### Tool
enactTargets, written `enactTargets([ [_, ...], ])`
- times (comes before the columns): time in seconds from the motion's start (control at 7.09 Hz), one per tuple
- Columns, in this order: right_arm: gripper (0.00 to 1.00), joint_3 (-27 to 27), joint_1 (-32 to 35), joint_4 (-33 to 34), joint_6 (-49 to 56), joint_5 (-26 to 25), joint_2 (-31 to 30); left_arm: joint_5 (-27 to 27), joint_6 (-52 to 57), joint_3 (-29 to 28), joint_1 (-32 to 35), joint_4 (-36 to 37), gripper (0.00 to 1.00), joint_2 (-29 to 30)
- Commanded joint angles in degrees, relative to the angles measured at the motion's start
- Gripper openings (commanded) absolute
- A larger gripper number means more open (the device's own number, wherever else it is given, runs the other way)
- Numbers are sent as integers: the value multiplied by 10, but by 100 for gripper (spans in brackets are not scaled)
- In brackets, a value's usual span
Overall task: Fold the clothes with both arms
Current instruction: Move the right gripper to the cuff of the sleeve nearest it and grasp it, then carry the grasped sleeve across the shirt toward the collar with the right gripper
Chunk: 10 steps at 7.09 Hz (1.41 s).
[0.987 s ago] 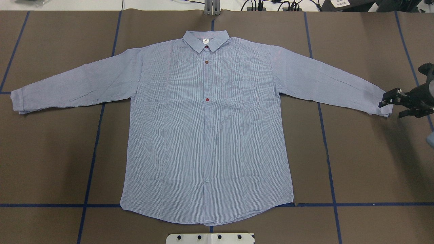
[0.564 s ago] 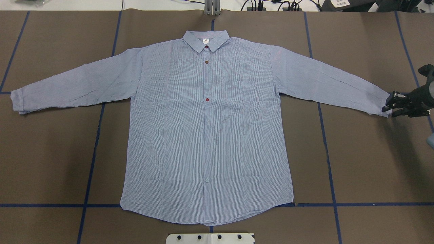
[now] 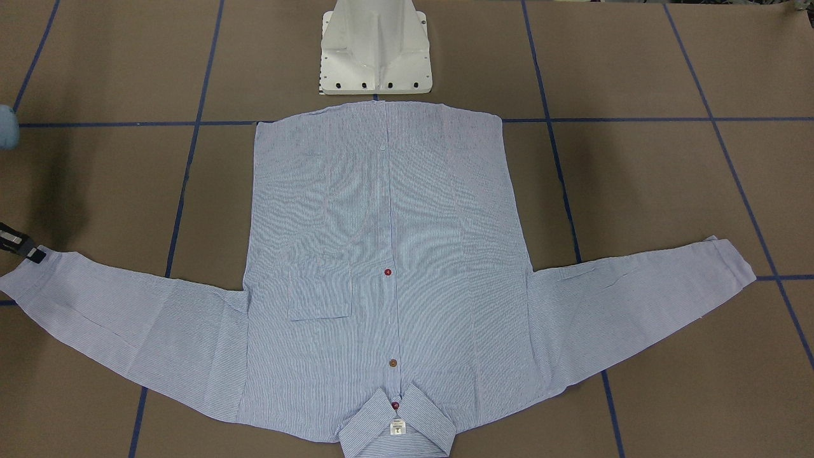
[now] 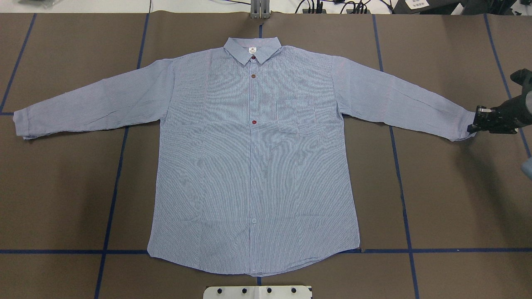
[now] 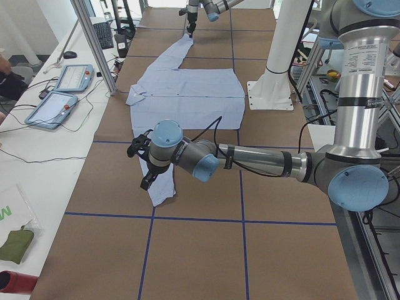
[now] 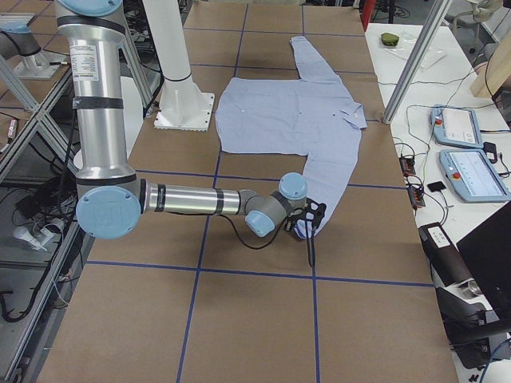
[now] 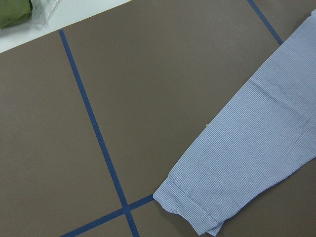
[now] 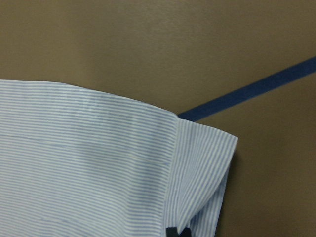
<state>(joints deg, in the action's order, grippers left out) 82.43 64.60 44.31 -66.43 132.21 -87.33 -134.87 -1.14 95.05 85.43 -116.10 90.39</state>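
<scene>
The clothes are one light blue striped shirt (image 4: 253,166) lying flat and face up on the brown table, sleeves spread, collar at the far side. My right gripper (image 4: 474,123) is shut on the cuff (image 8: 202,163) of the sleeve at the overhead view's right, and its black tips (image 8: 177,232) pinch the cuff edge. It shows at the left edge of the front-facing view (image 3: 28,251) too. My left gripper (image 5: 142,169) hovers over the other sleeve's cuff (image 7: 192,207). It shows only in the exterior left view, and it is open.
The white pedestal base (image 3: 375,51) stands just in front of the shirt's hem. Blue tape lines (image 4: 112,199) cross the table. A side table with tablets (image 5: 62,94) and a metal post (image 5: 94,44) runs along the far edge. A green bag (image 7: 15,12) lies off the mat.
My right gripper went from open beside the cuff to shut on it, and the cuff end has shifted slightly. The rest of the shirt has not moved.
</scene>
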Motion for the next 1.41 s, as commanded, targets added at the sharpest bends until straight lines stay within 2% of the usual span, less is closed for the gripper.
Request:
enactTargets([
  [0.0, 0, 60, 0, 29, -1, -1, 38, -2, 0, 0, 0, 0, 100, 0],
  [0.14, 0, 73, -15, 61, -25, -1, 90, -2, 0, 0, 0, 0, 100, 0],
  [0.28, 0, 69, -72, 102, -116, -25, 182, -5, 0, 0, 0, 0, 100, -1],
  [0.56, 0, 60, -179, 217, -200, -145, 328, -5, 1, 0, 0, -1, 100, -4],
  [0.71, 0, 24, -212, 229, -246, -187, 401, -9, 2, 1, -1, -1, 100, -4],
  [0.99, 0, -108, -249, 218, -269, -225, 540, -14, 2, 1, -1, -7, 100, -5],
  [1.13, 0, -157, -265, 194, -270, -242, 582, -14, 1, 0, -1, -8, 100, -6],
  [1.27, 0, -184, -296, 191, -274, -290, 611, -14, 2, 0, -1, -8, 100, -6],
])
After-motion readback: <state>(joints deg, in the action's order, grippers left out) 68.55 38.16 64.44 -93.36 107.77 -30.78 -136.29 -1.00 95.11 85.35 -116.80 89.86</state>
